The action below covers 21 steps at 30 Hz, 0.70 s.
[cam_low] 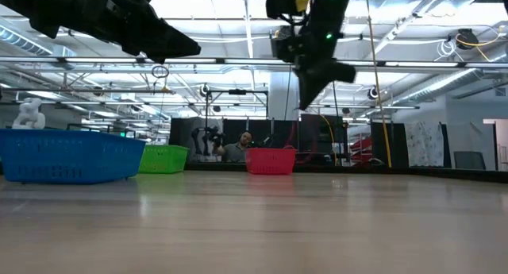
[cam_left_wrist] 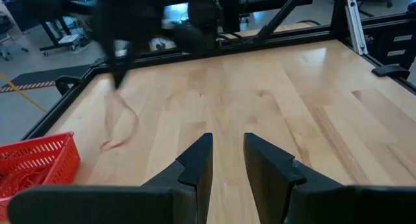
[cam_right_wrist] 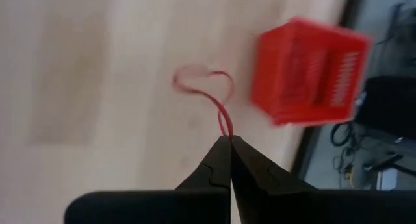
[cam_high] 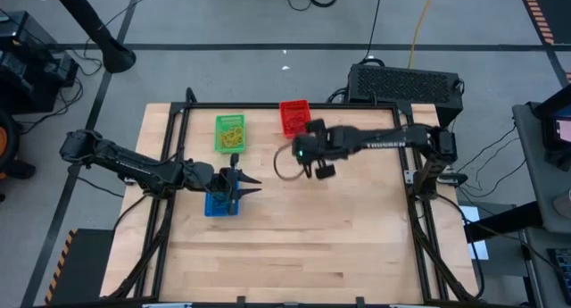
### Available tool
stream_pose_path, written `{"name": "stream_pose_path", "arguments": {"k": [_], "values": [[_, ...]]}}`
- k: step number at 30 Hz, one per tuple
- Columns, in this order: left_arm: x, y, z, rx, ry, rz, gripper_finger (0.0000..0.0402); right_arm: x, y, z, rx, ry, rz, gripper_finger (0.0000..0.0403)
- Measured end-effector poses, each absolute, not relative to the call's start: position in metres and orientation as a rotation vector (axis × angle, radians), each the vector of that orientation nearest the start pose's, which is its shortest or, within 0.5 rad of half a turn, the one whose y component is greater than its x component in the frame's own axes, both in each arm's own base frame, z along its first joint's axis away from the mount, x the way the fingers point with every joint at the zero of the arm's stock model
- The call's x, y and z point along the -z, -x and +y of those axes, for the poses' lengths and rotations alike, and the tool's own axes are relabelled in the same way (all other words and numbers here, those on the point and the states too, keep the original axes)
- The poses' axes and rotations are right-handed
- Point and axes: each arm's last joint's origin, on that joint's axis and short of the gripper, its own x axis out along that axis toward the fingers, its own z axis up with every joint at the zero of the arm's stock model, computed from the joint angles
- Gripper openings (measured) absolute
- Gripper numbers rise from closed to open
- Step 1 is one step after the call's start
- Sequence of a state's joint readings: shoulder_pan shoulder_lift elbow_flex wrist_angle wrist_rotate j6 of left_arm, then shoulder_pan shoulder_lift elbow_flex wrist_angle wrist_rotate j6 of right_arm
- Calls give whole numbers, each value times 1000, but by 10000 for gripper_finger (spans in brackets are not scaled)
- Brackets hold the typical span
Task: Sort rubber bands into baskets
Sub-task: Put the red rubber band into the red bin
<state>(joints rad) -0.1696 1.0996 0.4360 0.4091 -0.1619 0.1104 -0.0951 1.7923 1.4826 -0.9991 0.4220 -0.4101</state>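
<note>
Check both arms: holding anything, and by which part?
The right gripper has its jaws shut on a red rubber band, pinching one end of the loop; the rest dangles. The left gripper is open over the blue basket, holding nothing.

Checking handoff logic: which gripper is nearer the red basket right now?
Right. The right gripper hangs just in front of the red basket, shut on a red rubber band. The left gripper sits farther off, above the blue basket.

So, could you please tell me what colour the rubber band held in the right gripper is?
Red; the rubber band pinched in the right gripper shows best in the right wrist view.
</note>
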Motion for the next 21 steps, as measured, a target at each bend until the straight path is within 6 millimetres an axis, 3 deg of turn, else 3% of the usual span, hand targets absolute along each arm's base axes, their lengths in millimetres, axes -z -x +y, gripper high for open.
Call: {"name": "stream_pose_path", "arguments": {"k": [5, 12, 17, 21], "values": [[-211, -221, -33, 22, -152, 251, 95, -260, -361, -90, 264, 571, 1240, 0], [-211, -221, -33, 22, -154, 252, 95, -290, -367, -147, 476, 538, 1001, 0], [-210, -221, -33, 22, -156, 259, 95, -301, -363, -171, 518, 486, 915, 0], [-210, -221, -33, 23, -163, 260, 95, -294, -360, -184, 514, 395, 914, 0]]}}
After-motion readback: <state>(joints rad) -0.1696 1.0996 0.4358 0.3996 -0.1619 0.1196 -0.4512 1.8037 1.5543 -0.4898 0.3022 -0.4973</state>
